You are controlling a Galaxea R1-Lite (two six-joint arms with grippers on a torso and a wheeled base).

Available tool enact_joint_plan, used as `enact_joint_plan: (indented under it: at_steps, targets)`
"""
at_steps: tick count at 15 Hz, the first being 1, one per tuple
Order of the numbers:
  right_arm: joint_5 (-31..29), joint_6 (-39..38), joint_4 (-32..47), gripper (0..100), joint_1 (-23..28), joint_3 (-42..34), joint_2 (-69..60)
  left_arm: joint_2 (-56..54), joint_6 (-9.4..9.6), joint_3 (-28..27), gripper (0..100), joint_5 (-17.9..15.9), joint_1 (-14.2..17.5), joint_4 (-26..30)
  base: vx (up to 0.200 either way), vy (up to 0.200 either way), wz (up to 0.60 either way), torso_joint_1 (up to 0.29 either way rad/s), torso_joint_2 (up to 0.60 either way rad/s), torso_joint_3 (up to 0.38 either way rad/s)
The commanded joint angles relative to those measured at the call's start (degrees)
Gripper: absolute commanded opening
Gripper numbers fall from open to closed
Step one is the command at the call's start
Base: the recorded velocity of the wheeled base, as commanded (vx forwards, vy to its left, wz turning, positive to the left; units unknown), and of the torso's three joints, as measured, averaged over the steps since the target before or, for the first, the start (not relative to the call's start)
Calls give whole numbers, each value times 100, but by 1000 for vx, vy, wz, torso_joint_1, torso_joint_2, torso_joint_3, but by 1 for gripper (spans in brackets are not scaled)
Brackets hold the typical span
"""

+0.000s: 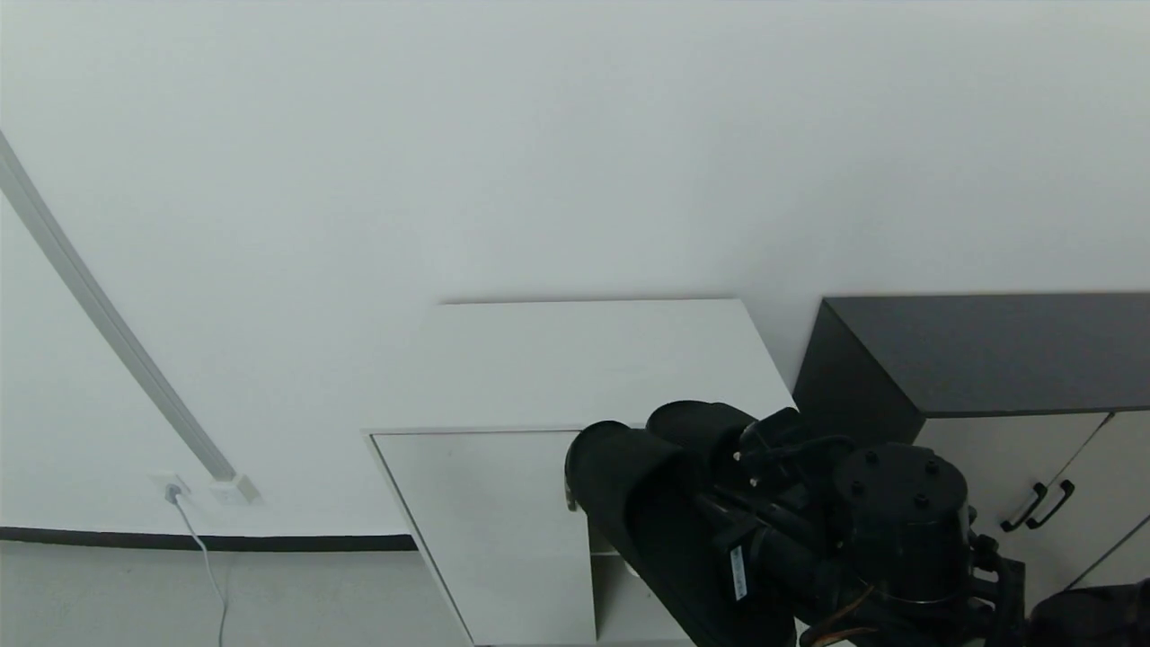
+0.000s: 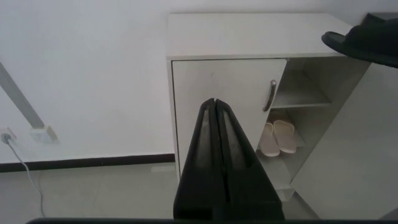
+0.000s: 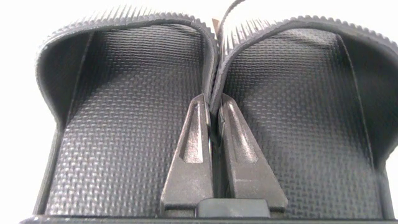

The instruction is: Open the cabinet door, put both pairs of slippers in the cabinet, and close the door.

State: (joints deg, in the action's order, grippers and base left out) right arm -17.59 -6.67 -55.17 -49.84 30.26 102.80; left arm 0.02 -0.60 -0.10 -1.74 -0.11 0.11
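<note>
My right gripper is shut on the touching inner edges of a pair of black slippers, held side by side. In the head view the black slippers hang in front of the white cabinet, level with its top front edge. The cabinet has its left door closed and its right side open. A beige pair of slippers lies on a lower shelf inside. My left gripper is shut on nothing, some way in front of the closed door. One black slipper shows above the open side.
A dark cabinet with pale doors and black handles stands right of the white one. The opened door panel stands at the right of the opening. A wall socket with a cable sits low at the left, above bare floor.
</note>
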Motion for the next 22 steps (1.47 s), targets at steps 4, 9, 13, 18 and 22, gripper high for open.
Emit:
enact_joint_plan:
  at_steps: [4, 9, 13, 18, 22]
  targets:
    - [1, -1, -204, 0, 9, 7, 179, 6, -2, 1, 0, -1, 2, -2, 0, 0, 0, 0, 0, 0]
    - [1, -1, -310, 0, -26, -55, 231, -2, -2, 1, 0, -1, 2, -2, 0, 0, 0, -23, 50, 27]
    - [-34, 8, -406, 0, -26, -81, 187, 6, -2, 1, 0, -1, 2, -2, 0, 0, 0, -148, 338, 179]
    - [-43, 8, -468, 0, -61, -125, 196, 6, -2, 1, 0, -1, 2, -2, 0, 0, 0, -160, 354, 193]
    - [-43, 16, -468, 0, -61, -152, 214, -2, -2, 1, 0, -1, 2, -2, 0, 0, 0, -166, 382, 209]
